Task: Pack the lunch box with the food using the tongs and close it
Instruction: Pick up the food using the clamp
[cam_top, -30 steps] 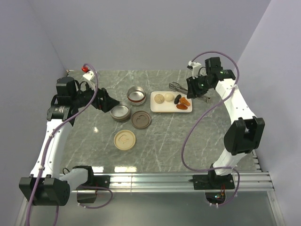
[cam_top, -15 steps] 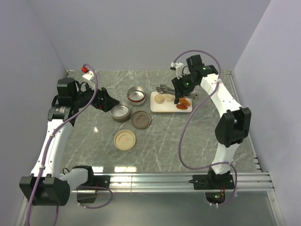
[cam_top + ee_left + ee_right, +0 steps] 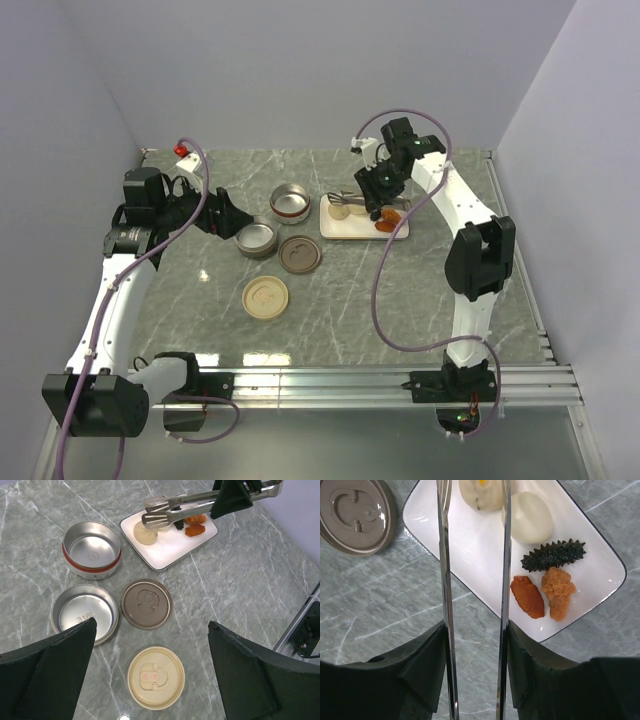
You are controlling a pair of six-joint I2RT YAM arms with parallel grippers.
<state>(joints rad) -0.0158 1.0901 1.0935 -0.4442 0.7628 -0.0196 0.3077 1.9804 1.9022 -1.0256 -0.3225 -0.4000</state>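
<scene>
My right gripper is half open on the silver tongs, one thin arm against each finger. The tongs reach left over the white plate, their tips around one pale ball. A second pale ball, a spiky black lump and two orange chunks lie on the plate. The lunch box stands in parts: a red-banded steel bowl and a shallow steel tier, both empty. My left gripper hangs open left of the steel bowl, holding nothing.
A brown lid and a cream lid lie flat on the marble table, right of and in front of the steel tier. In the top view the plate sits at the back centre, the right gripper over it, the left gripper left of the bowls.
The right arm has swung left with the tongs, from beside the plate's right end to over the plate. The left arm has stayed still.
</scene>
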